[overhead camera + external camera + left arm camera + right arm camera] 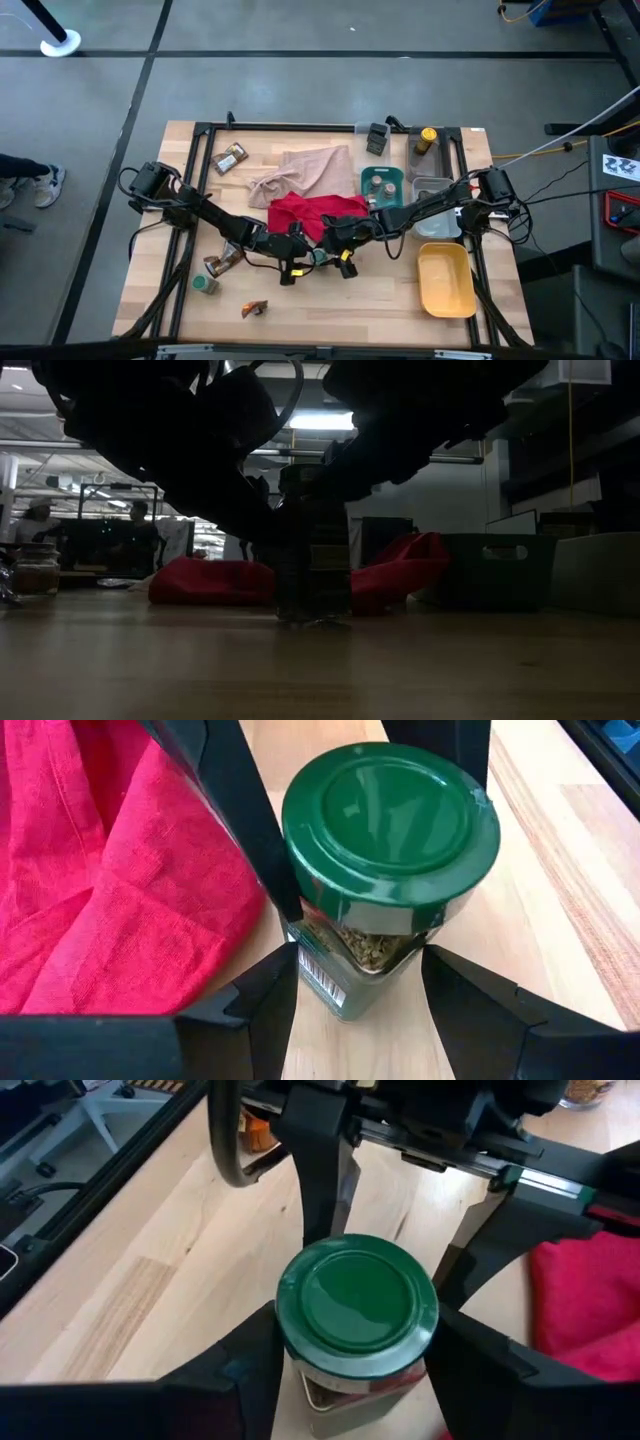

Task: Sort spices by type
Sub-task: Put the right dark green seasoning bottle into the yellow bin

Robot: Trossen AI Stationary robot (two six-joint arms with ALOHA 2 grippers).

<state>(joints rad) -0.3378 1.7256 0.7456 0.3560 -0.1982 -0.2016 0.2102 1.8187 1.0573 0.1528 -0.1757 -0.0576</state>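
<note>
Green-lidded spice jar (385, 870) of dried herbs, right gripper jaws clamping it, left gripper jaws part open around it.

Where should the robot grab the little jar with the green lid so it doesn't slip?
Probably the jar by its flat glass sides under the green lid, coming from above, because it stands upright. The left gripper and right gripper both straddle it there.

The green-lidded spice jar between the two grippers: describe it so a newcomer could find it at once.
Start at the crumpled red cloth in the middle of the wooden table. At its front edge the left gripper and right gripper meet around one upright clear glass jar with a flat green lid, herbs inside; it alone stands between fingers.
</note>
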